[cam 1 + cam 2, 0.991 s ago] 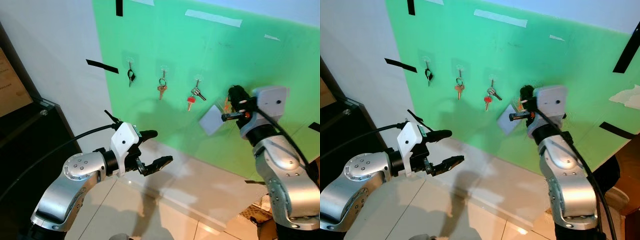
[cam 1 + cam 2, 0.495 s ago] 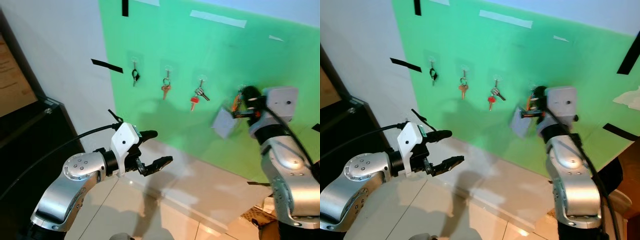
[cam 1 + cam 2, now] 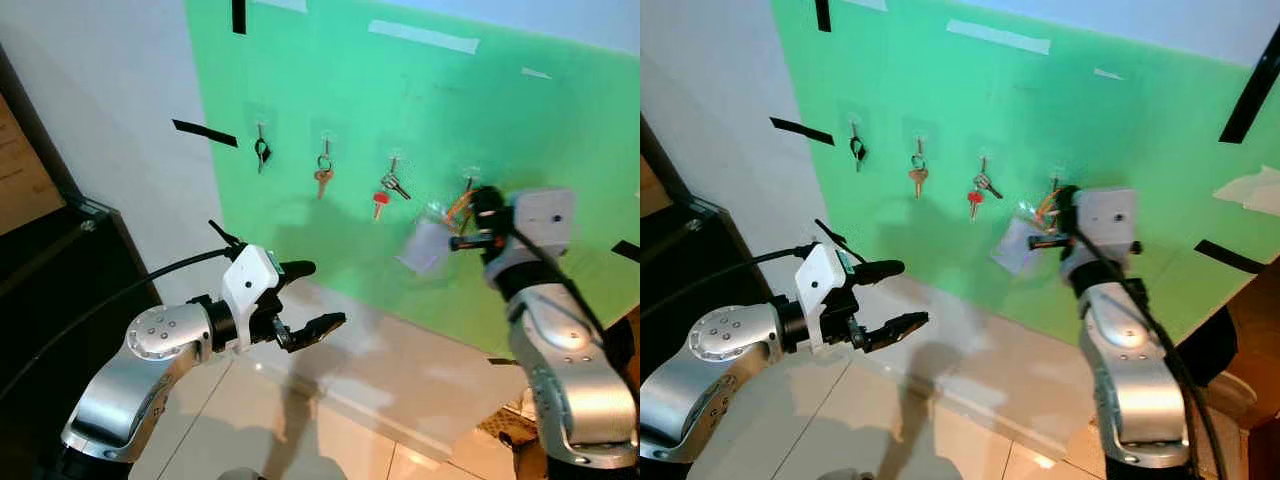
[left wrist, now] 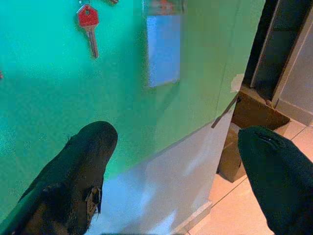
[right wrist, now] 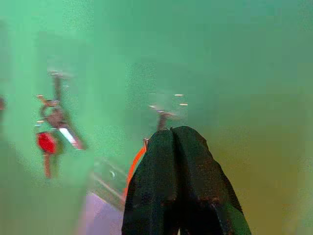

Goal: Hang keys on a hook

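Note:
Several small hooks run in a row across a green board [image 3: 420, 120]. My right gripper [image 3: 478, 216] is raised against the board, shut on a key bunch with an orange strap [image 3: 458, 208] and a pale tag [image 3: 422, 247] hanging below. In the right wrist view the closed fingertips [image 5: 171, 142] sit just under the free hook [image 5: 161, 115], with the orange strap [image 5: 134, 166] beside them. Whether the ring is on the hook I cannot tell. My left gripper [image 3: 318, 295] is held open and empty, low and away from the board.
Three hooks to the left carry a black fob [image 3: 262, 152], a copper key [image 3: 323, 178] and a red key [image 3: 380, 200]. A black cabinet [image 3: 60, 260] stands at the left. Black tape strips [image 3: 205, 132] mark the wall, and tiled floor [image 3: 330, 440] lies below.
My right gripper with the keys shifted a little right, then sank slightly. The view swayed a little. My left arm has not moved.

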You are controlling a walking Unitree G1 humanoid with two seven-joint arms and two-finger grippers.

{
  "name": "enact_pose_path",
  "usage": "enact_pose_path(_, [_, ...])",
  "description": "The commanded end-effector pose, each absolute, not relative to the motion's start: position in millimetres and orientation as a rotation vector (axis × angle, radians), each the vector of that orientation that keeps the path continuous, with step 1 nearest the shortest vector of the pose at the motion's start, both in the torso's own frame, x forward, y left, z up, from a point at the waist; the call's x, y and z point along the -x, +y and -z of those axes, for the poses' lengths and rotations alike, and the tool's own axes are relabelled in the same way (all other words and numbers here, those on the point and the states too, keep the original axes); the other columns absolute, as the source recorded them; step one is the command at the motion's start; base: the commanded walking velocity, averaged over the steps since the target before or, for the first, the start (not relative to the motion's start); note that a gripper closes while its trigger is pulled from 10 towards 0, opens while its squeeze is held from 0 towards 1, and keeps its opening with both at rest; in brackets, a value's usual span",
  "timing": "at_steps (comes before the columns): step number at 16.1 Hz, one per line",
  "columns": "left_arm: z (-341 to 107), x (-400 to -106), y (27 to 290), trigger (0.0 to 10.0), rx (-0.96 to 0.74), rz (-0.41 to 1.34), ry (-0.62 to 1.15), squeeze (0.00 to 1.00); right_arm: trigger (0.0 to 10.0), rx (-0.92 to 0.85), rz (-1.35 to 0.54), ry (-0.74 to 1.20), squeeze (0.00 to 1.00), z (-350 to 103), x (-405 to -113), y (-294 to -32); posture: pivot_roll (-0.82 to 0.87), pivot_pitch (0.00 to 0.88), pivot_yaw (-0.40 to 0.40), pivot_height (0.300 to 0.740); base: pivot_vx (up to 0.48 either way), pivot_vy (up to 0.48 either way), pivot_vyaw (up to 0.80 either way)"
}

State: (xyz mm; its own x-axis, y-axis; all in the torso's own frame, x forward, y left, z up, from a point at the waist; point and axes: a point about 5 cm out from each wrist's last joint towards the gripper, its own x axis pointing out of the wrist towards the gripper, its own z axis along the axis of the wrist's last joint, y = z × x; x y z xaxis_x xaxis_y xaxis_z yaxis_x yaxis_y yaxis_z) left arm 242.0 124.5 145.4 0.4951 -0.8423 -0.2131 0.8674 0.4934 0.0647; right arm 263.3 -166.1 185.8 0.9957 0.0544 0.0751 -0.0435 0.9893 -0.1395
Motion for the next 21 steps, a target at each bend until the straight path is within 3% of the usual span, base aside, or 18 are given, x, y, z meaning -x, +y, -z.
enact_pose_path(1, [-149.3, -243.0, 122.9, 10.0, -0.190, 1.047, 0.153, 0.07, 10.0, 0.148, -0.065, -0.065, 0.00, -183.7, -261.9, -163.7, 0.00, 0.000, -0.054, 0.740, 0.000, 0.000, 0.00])
enact_pose_path(21, [-170.5, -246.4, 104.4, 10.0, -0.098, 1.113, 0.064, 0.07, 10.0, 0.158, -0.108, 0.037, 0.00, -166.9, -261.5, -159.5, -0.01, 0.000, -0.053, 0.740, 0.000, 0.000, 0.00])
